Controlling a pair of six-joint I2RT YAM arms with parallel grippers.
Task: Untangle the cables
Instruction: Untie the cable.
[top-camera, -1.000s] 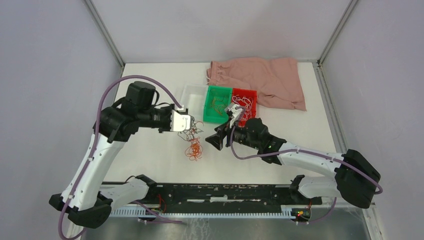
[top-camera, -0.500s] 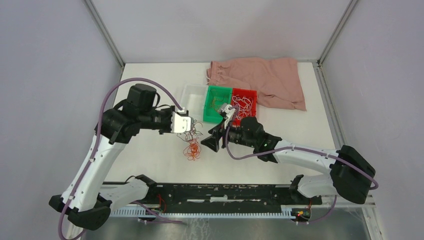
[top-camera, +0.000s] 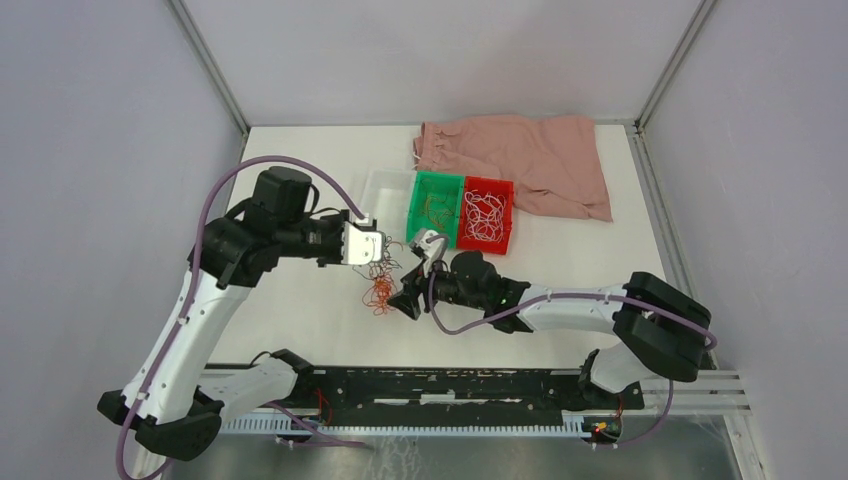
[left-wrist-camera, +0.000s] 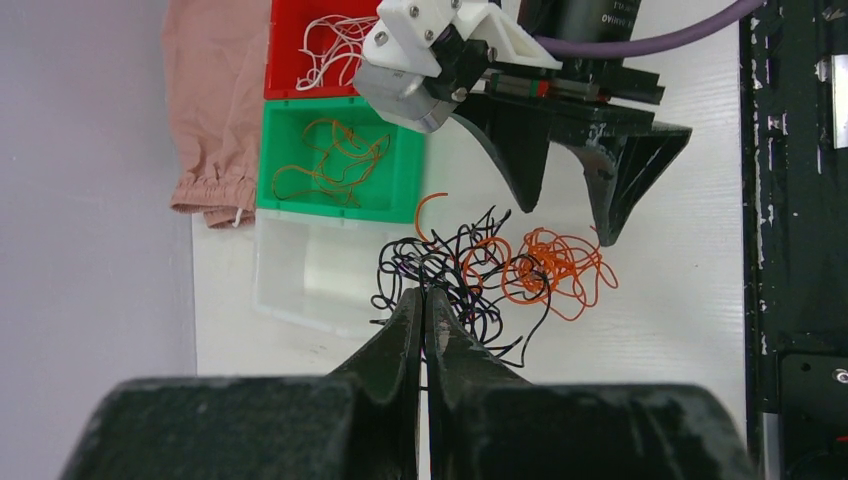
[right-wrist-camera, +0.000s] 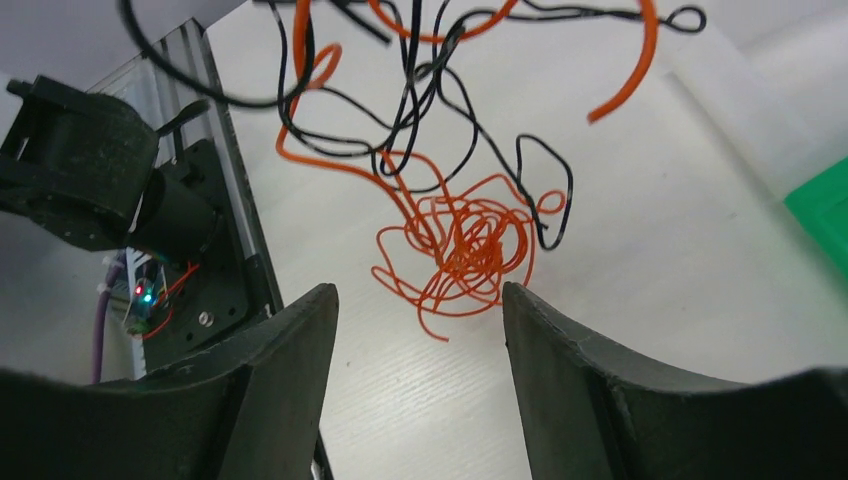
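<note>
Cables (right-wrist-camera: 460, 240): thin, smooth-sheathed wire, orange and black, on a matt white surface (right-wrist-camera: 700, 300) with faint grain. Green bin (left-wrist-camera: 403, 185) and red bin (left-wrist-camera: 283, 75): glossy plastic; pink cloth (top-camera: 540, 160): soft, matt, creased.

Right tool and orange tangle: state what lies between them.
Only bare table, seen in the right wrist view; the open right tool faces the orange tangle.

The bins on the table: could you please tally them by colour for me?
Clear bin: 1
Green bin: 1
Red bin: 1
Total: 3
</note>
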